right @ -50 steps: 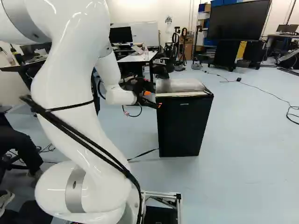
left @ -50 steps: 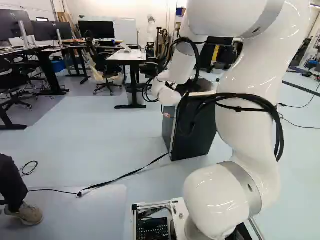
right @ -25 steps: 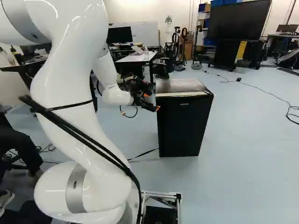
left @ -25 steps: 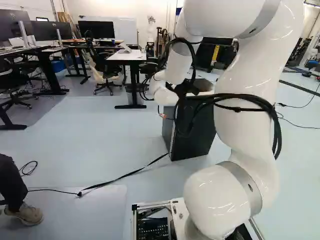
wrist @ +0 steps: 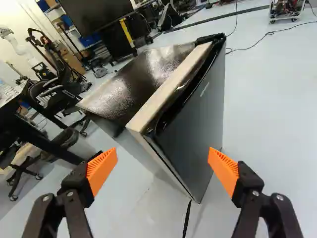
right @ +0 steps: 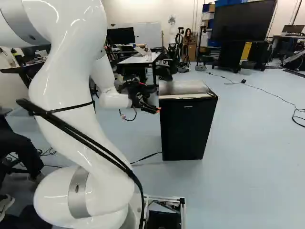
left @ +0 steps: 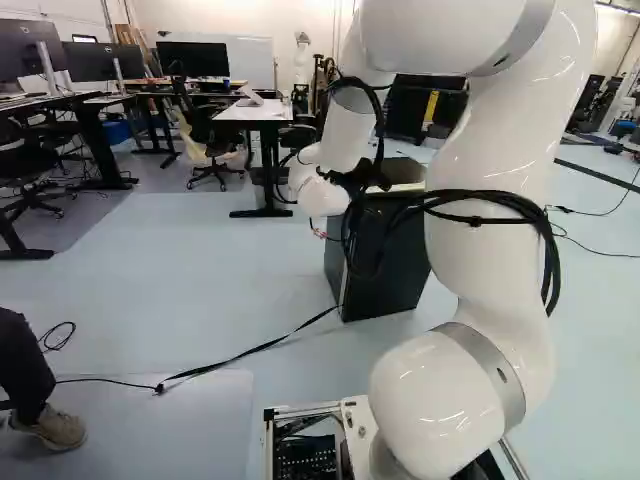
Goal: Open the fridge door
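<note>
Likely step: lining up for grip. Fridge (right: 181,88) upright on floor (right: 257,157). Door (wrist: 193,134) looks shut, ahead of claw (wrist: 162,169), its upper corner near. Claw wide, nothing held. Next move calls for easing in, setting orange pads (wrist: 102,170) about door edge.

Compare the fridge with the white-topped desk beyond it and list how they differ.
The fridge is a dark, closed box; the desk is a white top on dark legs, open beneath.
The fridge stands nearer the arm, the desk farther off.
The fridge's top is glossy; the desk's is plain white, with things on it.
Both stand on the floor.
</note>
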Tool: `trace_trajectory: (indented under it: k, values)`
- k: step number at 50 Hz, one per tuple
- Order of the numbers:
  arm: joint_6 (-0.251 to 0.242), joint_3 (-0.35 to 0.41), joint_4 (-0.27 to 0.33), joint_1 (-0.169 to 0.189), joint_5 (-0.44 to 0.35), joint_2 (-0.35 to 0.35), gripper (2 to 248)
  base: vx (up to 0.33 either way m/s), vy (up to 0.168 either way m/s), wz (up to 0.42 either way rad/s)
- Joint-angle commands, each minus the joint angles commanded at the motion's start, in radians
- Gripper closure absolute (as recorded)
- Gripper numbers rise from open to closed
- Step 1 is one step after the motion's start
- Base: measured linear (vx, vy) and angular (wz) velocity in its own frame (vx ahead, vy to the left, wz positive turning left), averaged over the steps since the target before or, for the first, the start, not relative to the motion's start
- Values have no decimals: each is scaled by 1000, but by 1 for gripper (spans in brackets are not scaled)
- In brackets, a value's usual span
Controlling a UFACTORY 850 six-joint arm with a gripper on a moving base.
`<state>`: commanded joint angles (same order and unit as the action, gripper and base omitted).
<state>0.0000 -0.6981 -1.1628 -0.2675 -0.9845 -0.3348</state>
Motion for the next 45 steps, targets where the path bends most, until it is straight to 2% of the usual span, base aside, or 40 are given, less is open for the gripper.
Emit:
trace_trajectory:
  k: [21, 45]
  values:
    - [0, -14, -26, -4, -51, -67, 3, 0, 0, 0]
    - [0, -50, -55, -28, -105, -151, 3, 0, 0, 0]
